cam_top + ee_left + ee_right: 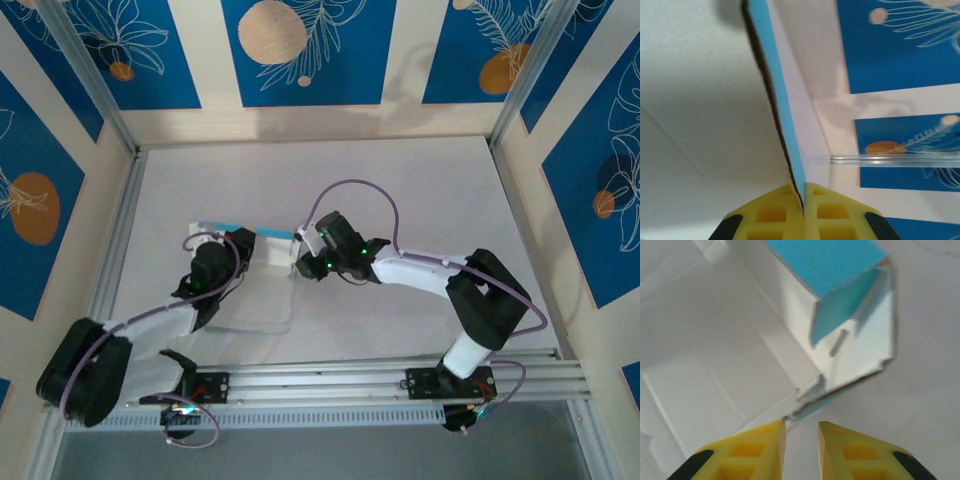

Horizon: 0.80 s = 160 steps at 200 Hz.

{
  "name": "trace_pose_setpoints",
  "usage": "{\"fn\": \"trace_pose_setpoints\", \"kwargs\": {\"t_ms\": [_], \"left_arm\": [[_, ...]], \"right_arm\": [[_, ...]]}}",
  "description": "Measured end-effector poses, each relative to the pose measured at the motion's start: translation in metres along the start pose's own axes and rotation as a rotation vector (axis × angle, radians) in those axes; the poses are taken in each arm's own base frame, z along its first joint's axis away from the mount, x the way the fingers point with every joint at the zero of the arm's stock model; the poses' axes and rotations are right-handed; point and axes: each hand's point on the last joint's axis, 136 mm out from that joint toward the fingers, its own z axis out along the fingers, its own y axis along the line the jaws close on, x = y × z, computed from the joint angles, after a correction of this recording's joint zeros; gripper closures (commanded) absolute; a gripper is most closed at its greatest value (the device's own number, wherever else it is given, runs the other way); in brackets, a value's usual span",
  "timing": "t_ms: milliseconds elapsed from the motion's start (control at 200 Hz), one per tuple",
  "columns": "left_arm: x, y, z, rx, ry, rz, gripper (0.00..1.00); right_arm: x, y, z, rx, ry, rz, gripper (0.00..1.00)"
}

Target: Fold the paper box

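Observation:
The paper box [262, 231] lies partly folded on the white table between both arms. Its white inside faces up and a light-blue wall stands raised along its far edge. My left gripper [243, 238] is at about the middle of that wall. In the left wrist view its yellow fingers [785, 210] are shut on the upright blue-and-white wall [785, 100]. My right gripper [303, 255] is at the box's right end. It stands open [801, 426], with nothing between the fingers. A folded corner flap [860, 350] of the box [830, 270] sits just beyond the left fingertip.
An aluminium rail [400, 375] runs along the near edge with both arm bases on it. Cream walls with blue panels [300, 50] enclose the table, with metal frame posts [525, 75] at the back corners. The right arm's cable [350, 185] loops above its own gripper.

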Motion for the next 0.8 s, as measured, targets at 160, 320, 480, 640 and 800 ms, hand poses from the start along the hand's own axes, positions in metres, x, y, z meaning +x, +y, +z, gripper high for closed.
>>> {"fn": "trace_pose_setpoints", "kwargs": {"t_ms": [160, 320, 480, 640, 800], "left_arm": [[0.003, -0.012, 0.021, 0.133, -0.007, 0.006, 1.00], [0.011, -0.014, 0.035, 0.181, 0.021, 0.023, 1.00], [0.009, -0.026, 0.033, 0.232, 0.011, 0.048, 1.00], [0.009, -0.028, 0.032, 0.250, 0.005, 0.073, 1.00], [0.013, -0.007, 0.037, 0.196, 0.017, 0.077, 1.00]], "right_arm": [[-0.023, -0.011, -0.003, 0.036, -0.053, -0.052, 0.74], [-0.034, -0.033, -0.003, 0.078, -0.076, -0.094, 0.74], [-0.036, -0.038, -0.008, 0.062, -0.091, -0.116, 0.70], [-0.040, -0.028, -0.046, 0.006, -0.183, -0.134, 0.69], [-0.065, -0.027, -0.089, -0.019, -0.325, -0.153, 0.70]]}}
